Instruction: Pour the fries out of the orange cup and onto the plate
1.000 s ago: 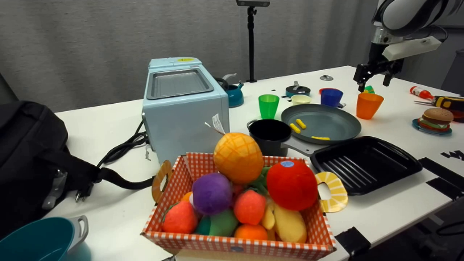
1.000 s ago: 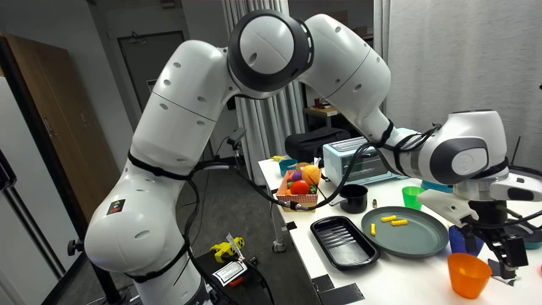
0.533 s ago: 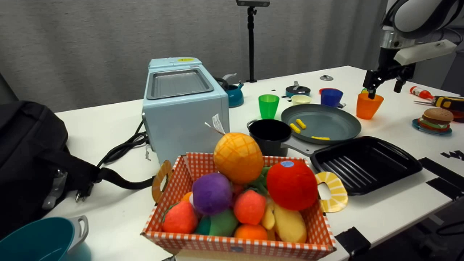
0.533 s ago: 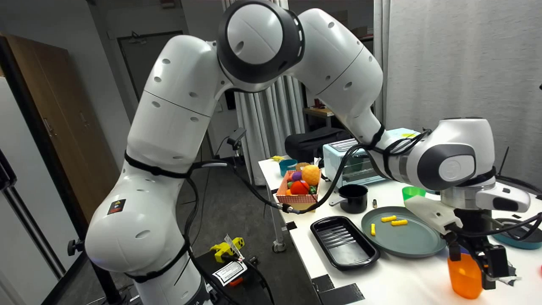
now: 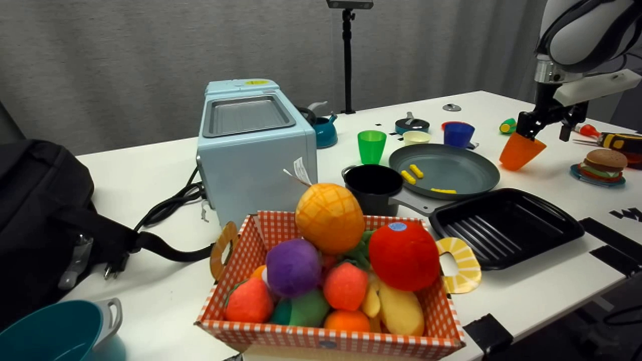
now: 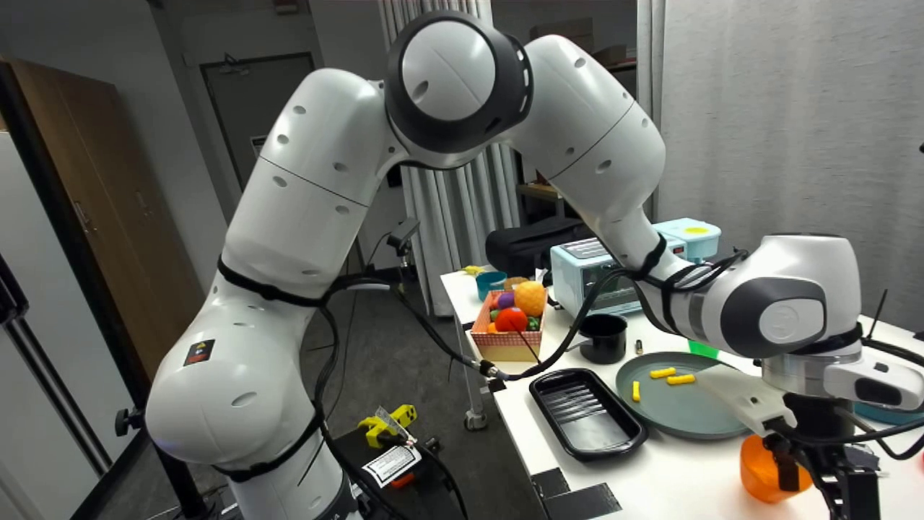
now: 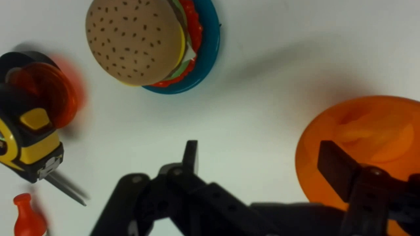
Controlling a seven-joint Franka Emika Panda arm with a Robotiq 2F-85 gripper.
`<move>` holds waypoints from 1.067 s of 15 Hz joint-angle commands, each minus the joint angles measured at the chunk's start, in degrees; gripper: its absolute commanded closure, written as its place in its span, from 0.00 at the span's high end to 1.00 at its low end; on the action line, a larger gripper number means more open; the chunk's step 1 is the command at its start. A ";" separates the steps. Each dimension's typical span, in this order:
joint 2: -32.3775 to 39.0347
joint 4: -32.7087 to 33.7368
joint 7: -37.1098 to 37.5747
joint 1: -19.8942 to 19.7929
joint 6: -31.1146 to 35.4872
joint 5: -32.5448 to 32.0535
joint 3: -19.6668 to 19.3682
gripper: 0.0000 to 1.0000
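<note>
Pressure from the wide-spread black hand (image 7: 259,153) may topple the tilted, tapered orange plastic cup (image 5: 520,152), spilling inside the white counter's (image 5: 592,205) edges.

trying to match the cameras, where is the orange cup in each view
In an exterior view, the orange cup is tilted, right side, above mid-height.
In an exterior view, the orange cup is lower right, partly hidden.
In the wrist view, the orange cup is lower right, cut off.
Shared landmark: the gripper, overlapping the cup in every picture.
</note>
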 commanded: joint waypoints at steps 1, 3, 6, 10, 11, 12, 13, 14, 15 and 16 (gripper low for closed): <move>2.03 3.10 1.70 0.22 -1.07 -0.56 -1.61 0.63; 2.12 3.47 1.65 0.25 -1.14 -0.51 -1.84 0.46; 2.22 4.34 1.57 0.12 -1.41 -0.01 -1.51 0.24; 1.67 5.00 1.13 0.30 -1.06 -0.07 -1.17 0.00; 1.31 5.33 1.09 0.38 -0.83 -0.13 -1.10 0.02; 1.27 5.74 1.04 0.38 -0.78 -0.05 -0.99 0.02; 1.24 6.41 1.31 0.59 -0.71 -0.33 -1.22 0.00; 1.25 7.25 1.81 0.85 -0.64 -0.75 -1.72 0.01; 0.84 7.61 1.92 1.07 -0.07 -1.08 -2.00 0.00; -0.16 7.50 1.22 1.29 0.89 -1.51 -1.93 0.00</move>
